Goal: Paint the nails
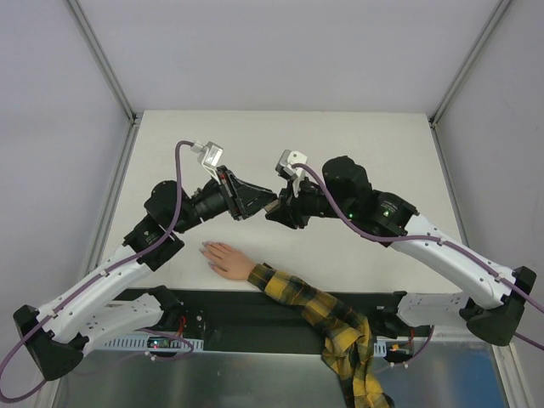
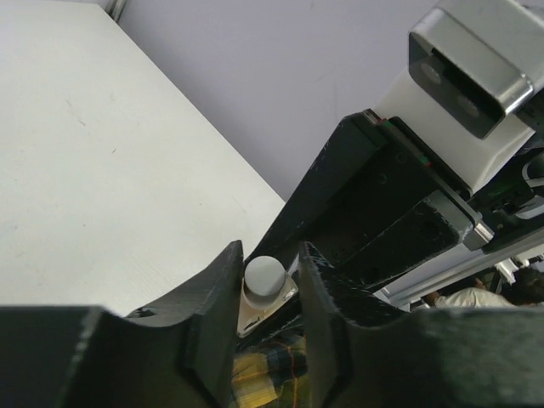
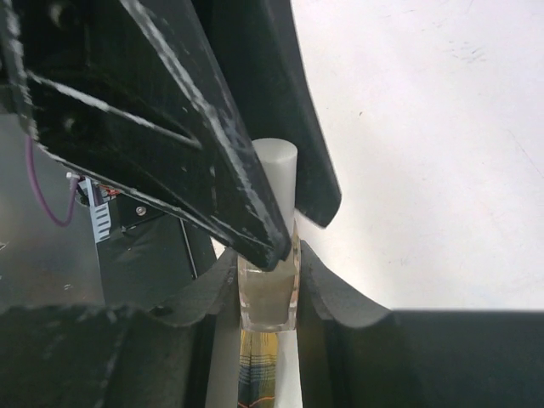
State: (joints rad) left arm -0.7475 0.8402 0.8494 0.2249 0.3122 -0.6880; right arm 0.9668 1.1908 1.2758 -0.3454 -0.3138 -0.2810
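A small flesh-coloured hand [image 1: 226, 259] lies flat on the table, its tiny pale nails [image 1: 205, 248] pointing left, at the end of a yellow-and-black plaid sleeve [image 1: 316, 313]. Above and behind it the two grippers meet tip to tip. My right gripper [image 3: 269, 274] is shut on a clear nail-polish bottle [image 3: 269, 297] holding greyish liquid. My left gripper [image 2: 268, 274] is closed around the bottle's white cap [image 2: 263, 274], which also shows in the right wrist view [image 3: 279, 166]. In the top view the left gripper [image 1: 265, 202] and right gripper [image 1: 277, 211] hide only part of the bottle.
The white table [image 1: 340, 153] is bordered by metal rails, with grey walls behind. A black strip [image 1: 255, 310] runs along the near edge under the sleeve. The sleeve hangs over the front edge at the lower right [image 1: 361, 374].
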